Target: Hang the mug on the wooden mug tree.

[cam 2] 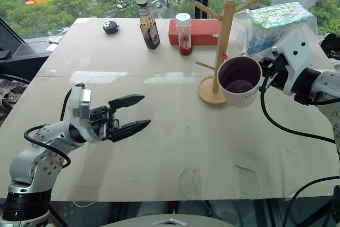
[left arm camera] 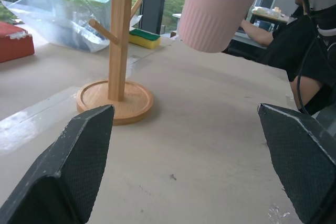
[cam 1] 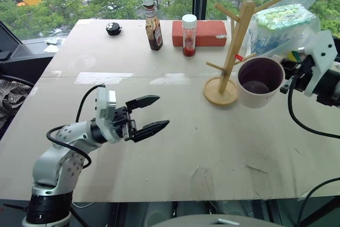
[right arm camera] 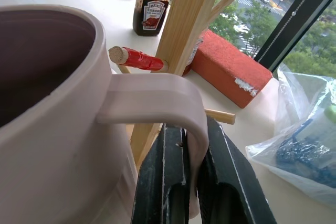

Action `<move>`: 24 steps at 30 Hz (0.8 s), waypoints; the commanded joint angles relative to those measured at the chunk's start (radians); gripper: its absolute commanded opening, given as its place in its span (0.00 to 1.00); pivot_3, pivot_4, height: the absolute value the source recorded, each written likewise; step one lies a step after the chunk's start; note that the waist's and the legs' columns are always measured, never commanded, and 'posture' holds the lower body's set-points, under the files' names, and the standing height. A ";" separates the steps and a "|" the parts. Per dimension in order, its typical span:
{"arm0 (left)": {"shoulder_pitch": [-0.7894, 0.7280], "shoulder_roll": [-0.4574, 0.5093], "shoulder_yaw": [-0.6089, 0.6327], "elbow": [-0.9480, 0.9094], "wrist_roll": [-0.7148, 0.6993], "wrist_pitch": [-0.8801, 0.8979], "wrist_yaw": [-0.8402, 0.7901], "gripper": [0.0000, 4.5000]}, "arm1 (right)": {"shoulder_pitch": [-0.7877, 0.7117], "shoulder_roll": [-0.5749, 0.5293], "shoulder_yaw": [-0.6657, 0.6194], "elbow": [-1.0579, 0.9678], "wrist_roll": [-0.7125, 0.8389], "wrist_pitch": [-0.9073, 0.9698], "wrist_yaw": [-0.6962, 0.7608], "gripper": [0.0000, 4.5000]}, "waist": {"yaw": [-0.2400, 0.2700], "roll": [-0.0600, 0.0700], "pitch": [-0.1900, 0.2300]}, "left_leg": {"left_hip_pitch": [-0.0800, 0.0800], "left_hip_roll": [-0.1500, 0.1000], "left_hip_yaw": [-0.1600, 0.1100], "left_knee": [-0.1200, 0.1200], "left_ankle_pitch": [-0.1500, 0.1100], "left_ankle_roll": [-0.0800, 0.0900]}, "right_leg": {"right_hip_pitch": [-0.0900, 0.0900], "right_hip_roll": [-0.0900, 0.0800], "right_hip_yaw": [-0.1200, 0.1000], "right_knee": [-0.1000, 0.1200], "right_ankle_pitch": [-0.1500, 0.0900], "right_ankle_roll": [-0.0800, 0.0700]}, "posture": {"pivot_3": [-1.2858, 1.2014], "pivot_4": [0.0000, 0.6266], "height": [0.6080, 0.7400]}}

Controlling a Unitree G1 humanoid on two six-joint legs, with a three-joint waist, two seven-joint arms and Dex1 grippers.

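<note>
right tool (right arm camera: 191, 182): clamped on mug (cam 1: 260, 82) handle, aloft | wooden mug tree (cam 1: 234, 51): just beyond | left tool (cam 1: 154, 114): open, empty

Mug (cam 1: 260, 82) just right of the mug tree (cam 1: 234, 51), bottles (cam 1: 153, 25) behind-left.

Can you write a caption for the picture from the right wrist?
Right gripper pinches the mug by its handle, beside the wooden mug tree.
</note>
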 commanded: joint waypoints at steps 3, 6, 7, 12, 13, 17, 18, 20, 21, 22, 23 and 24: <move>0.032 0.017 0.063 -0.033 -0.046 -0.013 -0.024 1.00 | -0.088 -0.013 0.041 -0.021 -0.002 0.042 -0.004 0.03 | 0.000 0.000 0.000 | 0.000 0.000 0.000 0.000 0.000 0.000 | 0.000 0.000 0.000 0.000 0.000 0.000 | 0.52 0.24 1.00; 0.053 0.017 0.076 -0.039 -0.048 -0.020 -0.025 1.00 | -0.143 -0.009 0.082 -0.013 -0.023 0.094 -0.038 0.03 | -0.001 0.000 0.000 | 0.000 0.000 0.000 0.000 0.000 0.000 | 0.000 -0.004 0.000 0.000 0.000 0.000 | 0.52 0.24 1.00; 0.058 0.018 0.079 -0.041 -0.048 -0.021 -0.025 1.00 | -0.159 -0.006 0.092 -0.008 -0.032 0.112 -0.051 0.03 | 0.000 0.000 0.000 | 0.000 0.000 0.000 0.000 0.000 0.000 | 0.000 -0.004 -0.001 0.000 0.000 0.000 | 0.52 0.24 1.00; 0.100 0.013 0.092 -0.058 -0.043 -0.031 -0.020 1.00 | -0.277 0.025 0.183 0.023 -0.069 0.217 -0.104 0.03 | -0.001 -0.001 0.000 | 0.000 0.000 0.000 0.000 0.000 0.000 | 0.000 -0.006 -0.001 0.000 0.000 0.000 | 0.52 0.24 1.00; 0.107 0.012 0.093 -0.061 -0.041 -0.034 -0.020 1.00 | -0.297 0.031 0.203 0.032 -0.081 0.228 -0.108 0.03 | -0.001 -0.001 0.000 | 0.000 0.000 0.000 0.000 0.000 0.000 | 0.000 -0.006 -0.001 0.000 0.000 0.000 | 0.52 0.24 1.00; 0.135 0.010 0.098 -0.076 -0.039 -0.048 -0.011 1.00 | -0.360 0.043 0.288 0.078 -0.150 0.271 -0.135 0.03 | -0.001 -0.001 0.000 | 0.000 0.000 0.000 0.000 0.000 0.000 | -0.001 -0.006 -0.002 0.000 0.000 0.000 | 0.52 0.24 1.00; 0.145 0.007 0.099 -0.082 -0.037 -0.053 -0.007 1.00 | -0.379 0.059 0.296 0.080 -0.147 0.289 -0.137 0.03 | -0.001 -0.001 0.000 | -0.001 0.000 0.000 0.000 0.000 0.000 | -0.001 -0.006 -0.002 0.000 0.000 0.000 | 0.52 0.24 1.00; 0.162 0.002 0.100 -0.094 -0.034 -0.060 0.002 1.00 | -0.413 0.083 0.314 0.085 -0.151 0.327 -0.146 0.03 | -0.001 -0.001 0.000 | -0.002 0.000 0.000 -0.001 0.000 0.000 | -0.002 -0.007 -0.002 0.000 0.000 0.000 | 0.52 0.24 1.00; 0.166 0.000 0.100 -0.097 -0.033 -0.062 0.005 1.00 | -0.423 0.091 0.319 0.088 -0.157 0.339 -0.148 0.03 | -0.001 -0.001 0.000 | -0.002 0.000 0.000 -0.001 0.000 0.000 | -0.003 -0.007 -0.002 0.000 0.000 0.000 | 0.52 0.24 1.00; 0.172 -0.003 0.099 -0.101 -0.033 -0.065 0.011 1.00 | -0.431 0.099 0.327 0.107 -0.171 0.340 -0.154 0.03 | -0.001 -0.001 0.000 | -0.003 0.000 0.000 -0.001 0.000 0.000 | -0.004 -0.007 -0.002 0.000 0.000 0.000 | 0.52 0.24 1.00; 0.176 -0.006 0.098 -0.105 -0.032 -0.068 0.016 1.00 | -0.435 0.103 0.337 0.124 -0.185 0.335 -0.155 0.03 | -0.001 -0.001 0.000 | -0.004 0.000 0.000 -0.001 0.000 0.000 | -0.004 -0.007 -0.002 0.000 0.000 0.000 | 0.52 0.24 1.00; 0.181 -0.009 0.095 -0.109 -0.030 -0.072 0.020 1.00 | -0.435 0.109 0.351 0.150 -0.204 0.320 -0.154 0.03 | -0.001 -0.001 0.000 | -0.004 0.000 -0.001 -0.001 0.000 0.000 | -0.005 -0.007 -0.003 0.000 0.000 0.000 | 0.52 0.24 1.00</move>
